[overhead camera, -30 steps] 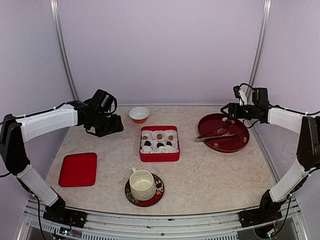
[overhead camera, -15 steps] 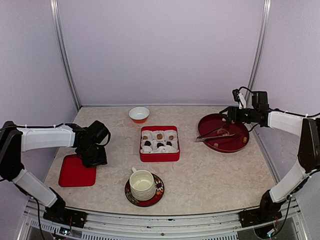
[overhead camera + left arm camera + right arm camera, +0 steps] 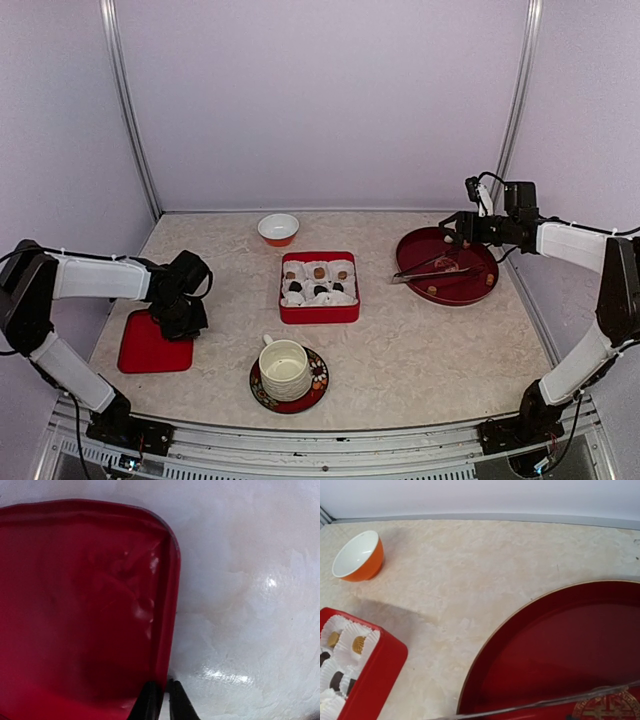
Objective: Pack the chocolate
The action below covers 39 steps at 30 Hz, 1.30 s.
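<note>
Chocolate pieces [image 3: 319,273] sit in white paper cups inside the open red box [image 3: 318,313]; the same chocolate pieces [image 3: 358,644] show at the left of the right wrist view. A few more chocolate pieces [image 3: 432,291] lie on the round red plate [image 3: 470,292] beside metal tongs [image 3: 430,268]. The flat red lid [image 3: 150,350] lies at the near left. My left gripper [image 3: 185,322] is at its right edge. In the left wrist view the left gripper [image 3: 161,700] is shut on the rim of the lid [image 3: 75,605]. My right gripper [image 3: 455,228] hangs open over the plate's far rim, holding nothing.
An orange bowl [image 3: 278,229] stands behind the box. A cream cup [image 3: 285,368] on a patterned saucer [image 3: 262,392] stands in front of it. The right wrist view shows the bowl [image 3: 359,556], the plate [image 3: 560,650] and the tongs [image 3: 545,703].
My left arm swung from beside the orange bowl down to the red lid, and its jaws closed on the lid's right edge. The right arm barely moved.
</note>
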Motion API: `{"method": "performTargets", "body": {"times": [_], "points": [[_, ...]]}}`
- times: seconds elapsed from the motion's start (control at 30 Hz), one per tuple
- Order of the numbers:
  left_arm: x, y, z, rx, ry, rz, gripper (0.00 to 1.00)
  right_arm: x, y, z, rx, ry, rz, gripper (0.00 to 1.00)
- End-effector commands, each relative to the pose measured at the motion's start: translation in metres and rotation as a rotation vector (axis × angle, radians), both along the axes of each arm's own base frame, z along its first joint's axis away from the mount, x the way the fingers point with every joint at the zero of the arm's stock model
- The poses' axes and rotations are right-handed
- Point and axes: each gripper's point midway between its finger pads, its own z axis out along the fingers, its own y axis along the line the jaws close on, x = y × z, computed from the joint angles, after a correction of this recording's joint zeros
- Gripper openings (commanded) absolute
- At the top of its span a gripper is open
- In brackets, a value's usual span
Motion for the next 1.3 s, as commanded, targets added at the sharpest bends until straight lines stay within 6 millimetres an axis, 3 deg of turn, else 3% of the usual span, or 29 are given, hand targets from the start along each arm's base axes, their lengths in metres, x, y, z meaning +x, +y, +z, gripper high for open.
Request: {"method": "performTargets", "body": {"times": [0.0,0.4,0.5,0.57,0.7,0.93,1.1,1.27], "points": [[-0.013,-0.004,-0.022,-0.088,0.057,-0.023,0.0,-0.003,0.005,0.013,0.012,-0.033,0.011,0.71],[-0.015,-0.02,-0.028,-0.314,0.02,-0.045,0.0,-0.002,0.004,0.015,0.007,-0.029,0.003,0.71],[-0.012,-0.02,-0.02,-0.316,-0.009,-0.067,0.0,-0.003,0.004,0.015,0.011,-0.028,0.004,0.71],[-0.002,-0.02,-0.002,-0.294,-0.05,-0.087,0.0,-0.003,0.006,0.016,0.016,-0.029,0.011,0.71],[0.026,-0.026,0.056,-0.24,-0.182,-0.156,0.0,-0.006,0.011,0.019,0.045,-0.036,0.034,0.71],[0.054,-0.072,0.179,-0.322,-0.434,-0.384,0.0,-0.014,0.026,0.041,0.11,-0.111,0.129,0.72],[0.046,-0.119,0.257,-0.393,-0.587,-0.625,0.0,-0.029,0.04,0.067,0.143,-0.216,0.22,0.75],[0.013,-0.177,0.346,-0.539,-0.805,-0.92,0.0,-0.05,0.061,0.085,0.228,-0.275,0.349,0.79]]}}
